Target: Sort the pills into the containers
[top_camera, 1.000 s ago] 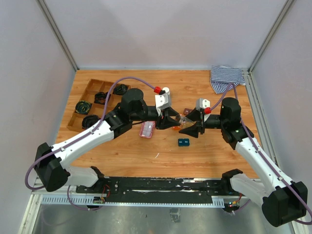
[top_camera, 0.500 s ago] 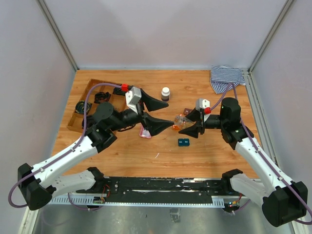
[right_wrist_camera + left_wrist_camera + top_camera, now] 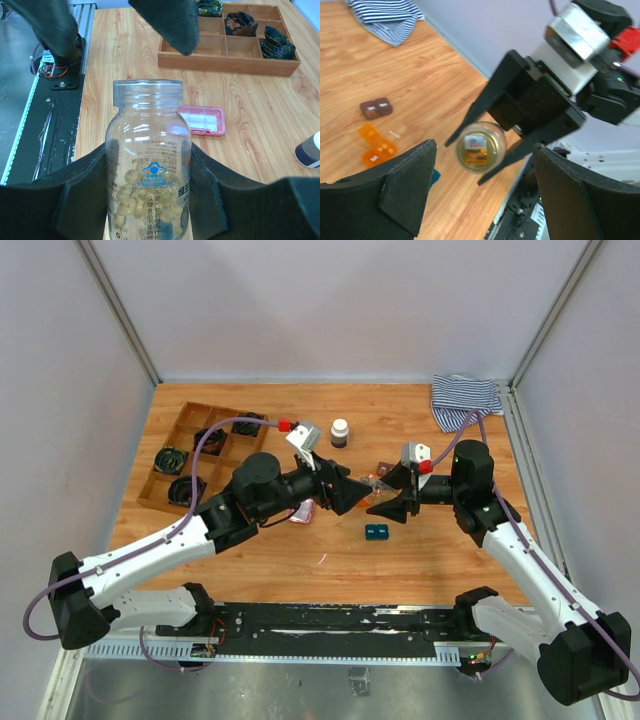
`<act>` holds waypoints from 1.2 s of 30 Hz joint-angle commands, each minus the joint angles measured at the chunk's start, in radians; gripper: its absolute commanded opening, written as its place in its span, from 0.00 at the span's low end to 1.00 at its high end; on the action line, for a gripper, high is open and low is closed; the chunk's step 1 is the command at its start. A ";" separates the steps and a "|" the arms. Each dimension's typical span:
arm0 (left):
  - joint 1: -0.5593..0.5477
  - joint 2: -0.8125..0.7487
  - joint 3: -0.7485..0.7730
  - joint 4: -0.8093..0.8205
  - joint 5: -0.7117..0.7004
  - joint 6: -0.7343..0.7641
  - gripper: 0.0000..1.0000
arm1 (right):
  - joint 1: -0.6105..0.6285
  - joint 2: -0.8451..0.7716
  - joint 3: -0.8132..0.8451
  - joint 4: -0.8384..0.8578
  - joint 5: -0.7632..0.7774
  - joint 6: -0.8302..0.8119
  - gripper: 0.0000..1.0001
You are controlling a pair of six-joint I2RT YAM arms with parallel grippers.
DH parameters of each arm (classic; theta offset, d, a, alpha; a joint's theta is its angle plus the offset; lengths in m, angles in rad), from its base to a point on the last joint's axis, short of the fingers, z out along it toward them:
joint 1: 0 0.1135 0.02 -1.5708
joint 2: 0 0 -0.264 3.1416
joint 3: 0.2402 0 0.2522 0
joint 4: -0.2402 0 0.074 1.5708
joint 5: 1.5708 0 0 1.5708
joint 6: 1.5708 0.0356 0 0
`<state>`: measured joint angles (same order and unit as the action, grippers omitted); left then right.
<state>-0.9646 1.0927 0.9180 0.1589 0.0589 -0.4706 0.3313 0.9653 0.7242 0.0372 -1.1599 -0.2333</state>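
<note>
Right pincer (image 3: 147,200) clamps capped pill bottle (image 3: 147,165); left pincer (image 3: 350,492) spread wide, empty. Uncapping stage, probably: next needs cap gripped again and twisted.

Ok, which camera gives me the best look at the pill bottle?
Right wrist: the pill bottle fills the frame, clear cap on the neck, yellowish pills in its lower half, clamped in the right gripper. Left wrist shows it small and end-on. Top external shows only a tiny translucent glimpse.
</note>
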 commanded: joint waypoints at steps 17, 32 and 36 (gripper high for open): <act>-0.031 0.118 0.172 -0.162 -0.062 0.045 0.68 | -0.007 -0.007 0.019 0.016 -0.017 0.001 0.01; -0.033 0.139 0.205 -0.212 -0.015 0.058 0.52 | -0.007 -0.007 0.019 0.016 -0.015 0.000 0.01; -0.034 0.140 0.215 -0.229 -0.012 0.065 0.52 | -0.007 -0.007 0.019 0.016 -0.015 0.000 0.01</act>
<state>-0.9897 1.2297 1.0943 -0.0559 0.0242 -0.4252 0.3313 0.9661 0.7242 0.0360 -1.1599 -0.2337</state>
